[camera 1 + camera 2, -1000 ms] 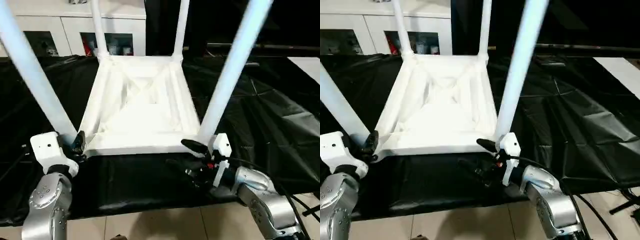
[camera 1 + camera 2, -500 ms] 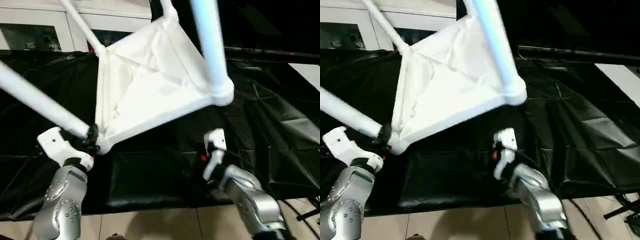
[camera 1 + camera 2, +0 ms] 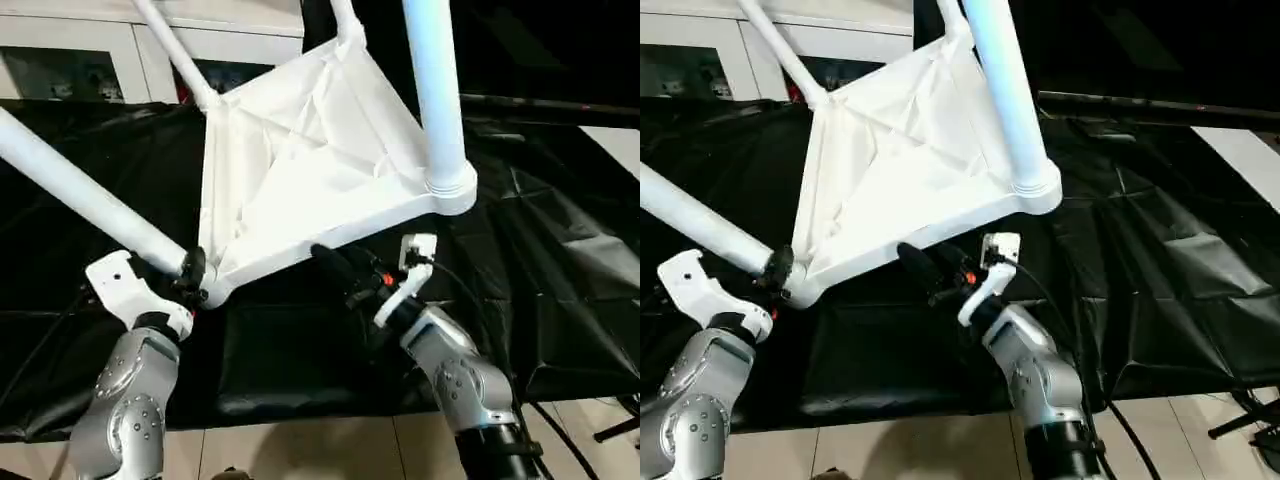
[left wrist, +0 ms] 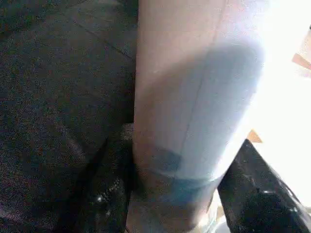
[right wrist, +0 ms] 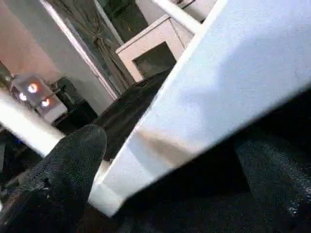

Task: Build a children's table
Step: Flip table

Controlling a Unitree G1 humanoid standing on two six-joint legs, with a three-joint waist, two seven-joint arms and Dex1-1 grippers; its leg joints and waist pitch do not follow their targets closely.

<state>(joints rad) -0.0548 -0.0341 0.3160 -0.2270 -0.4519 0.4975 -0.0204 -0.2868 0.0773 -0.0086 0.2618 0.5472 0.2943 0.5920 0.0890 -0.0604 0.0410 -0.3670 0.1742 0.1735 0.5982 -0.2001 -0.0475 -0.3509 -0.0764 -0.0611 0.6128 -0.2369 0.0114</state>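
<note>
Black-draped work table under both my arms. My left gripper clamps a leg of the upturned, tilted children's table. My right gripper gapes wide beneath its raised edge. White cabinet beyond.

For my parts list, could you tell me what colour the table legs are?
White, like the top; the near right leg shows it best in the left eye view.

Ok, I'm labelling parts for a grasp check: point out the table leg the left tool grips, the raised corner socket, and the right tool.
gripped leg (image 3: 80, 195), left eye view, mid-shaft.
raised corner socket (image 3: 452, 190), left eye view, rounded collar.
right tool (image 3: 345, 275), left eye view, between its fingertips.
</note>
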